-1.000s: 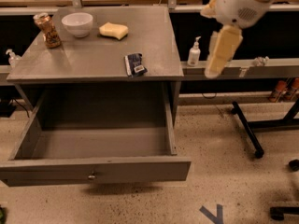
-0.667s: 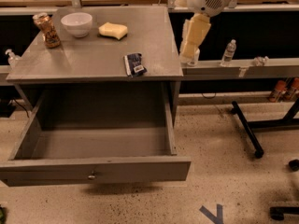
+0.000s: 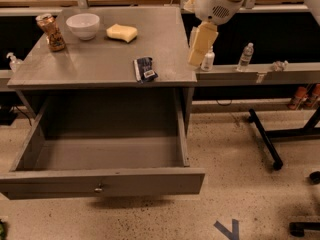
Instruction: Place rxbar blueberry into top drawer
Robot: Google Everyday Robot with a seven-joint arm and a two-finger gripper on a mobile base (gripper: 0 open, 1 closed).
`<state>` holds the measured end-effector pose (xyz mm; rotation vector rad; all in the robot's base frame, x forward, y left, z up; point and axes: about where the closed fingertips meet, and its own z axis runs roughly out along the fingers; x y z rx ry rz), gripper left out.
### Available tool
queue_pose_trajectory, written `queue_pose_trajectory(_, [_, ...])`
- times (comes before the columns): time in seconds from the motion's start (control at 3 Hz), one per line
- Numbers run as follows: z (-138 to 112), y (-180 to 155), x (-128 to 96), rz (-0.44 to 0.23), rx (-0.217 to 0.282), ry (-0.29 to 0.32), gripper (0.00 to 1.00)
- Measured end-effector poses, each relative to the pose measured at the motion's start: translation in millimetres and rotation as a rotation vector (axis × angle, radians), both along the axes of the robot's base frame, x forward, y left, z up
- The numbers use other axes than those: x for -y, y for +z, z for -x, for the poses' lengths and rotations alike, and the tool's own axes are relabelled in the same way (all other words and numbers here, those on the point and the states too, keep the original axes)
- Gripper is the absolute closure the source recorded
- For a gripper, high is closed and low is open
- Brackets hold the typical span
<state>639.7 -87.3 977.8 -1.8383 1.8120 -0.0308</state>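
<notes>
Seemingly in the reach step, the tool (image 3: 201,45), released or clenched I cannot tell, hangs past the surface's (image 3: 90,59) right edge; next it must reach the rxbar blueberry (image 3: 145,69) at its front edge, above the open top drawer (image 3: 100,182).

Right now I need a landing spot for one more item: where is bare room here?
The top drawer is bare inside. The tabletop is free left of the rxbar blueberry, in front of the can, bowl and sponge crowding the back. The claw hangs beside its right edge.
</notes>
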Motion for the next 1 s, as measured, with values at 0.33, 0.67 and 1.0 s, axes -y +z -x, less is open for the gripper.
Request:
queue_pose_trajectory(0.33, [-27.4,-45.1,-20.0,-0.026,0.014,-0.005,0.0])
queue_pose_trajectory(0.67, [-39.9,-66.7,-41.2,-0.064,0.026,0.026,0.0])
queue_pose_trajectory(1.0, [-47.7,-86.4,-79.6,-0.123,0.029,0.109,0.0])
